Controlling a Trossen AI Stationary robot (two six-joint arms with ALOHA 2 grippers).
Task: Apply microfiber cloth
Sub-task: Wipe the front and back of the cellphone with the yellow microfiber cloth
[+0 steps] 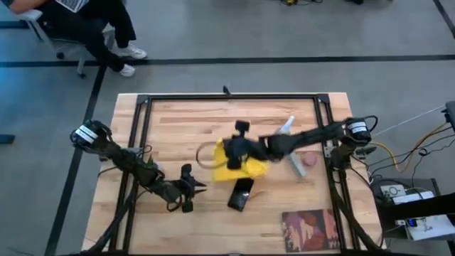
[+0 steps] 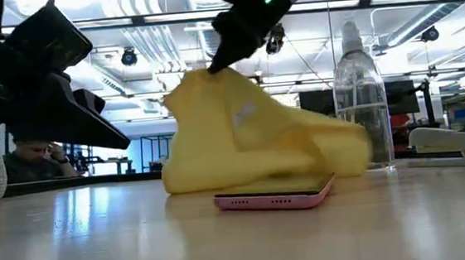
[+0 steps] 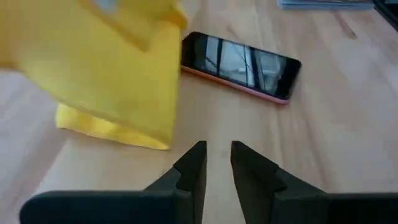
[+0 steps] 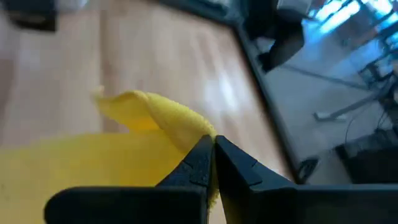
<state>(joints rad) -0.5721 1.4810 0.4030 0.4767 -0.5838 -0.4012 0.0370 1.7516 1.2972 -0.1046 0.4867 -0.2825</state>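
The yellow microfiber cloth (image 1: pixel 245 169) stands like a tent in the middle of the table, with my right gripper (image 2: pixel 213 65) shut on its top. Its lower edge (image 2: pixel 245 179) lies on the wood just behind a black phone in a pink case (image 2: pixel 275 198), which lies flat, screen up (image 3: pixel 242 62). My left gripper (image 3: pixel 217 152) waits to the left of the phone and cloth, low over the table. Its fingers are a little apart with nothing between them. My right gripper pinches a raised fold of the cloth (image 4: pixel 186 127) between its two fingers, which slant down from above. How many layers they hold, I cannot tell. The cloth hangs slack below the fingers, draped wide, with its bottom part on the table.
A clear spray bottle (image 2: pixel 361 95) stands right of the cloth, toward the far side. A pink object (image 1: pixel 309 160) lies near the right rail, and a reddish book (image 1: pixel 309 229) near the front right corner. A thin cable loop on my right gripper shows left of the cloth. A black frame (image 1: pixel 227 98) borders the table.
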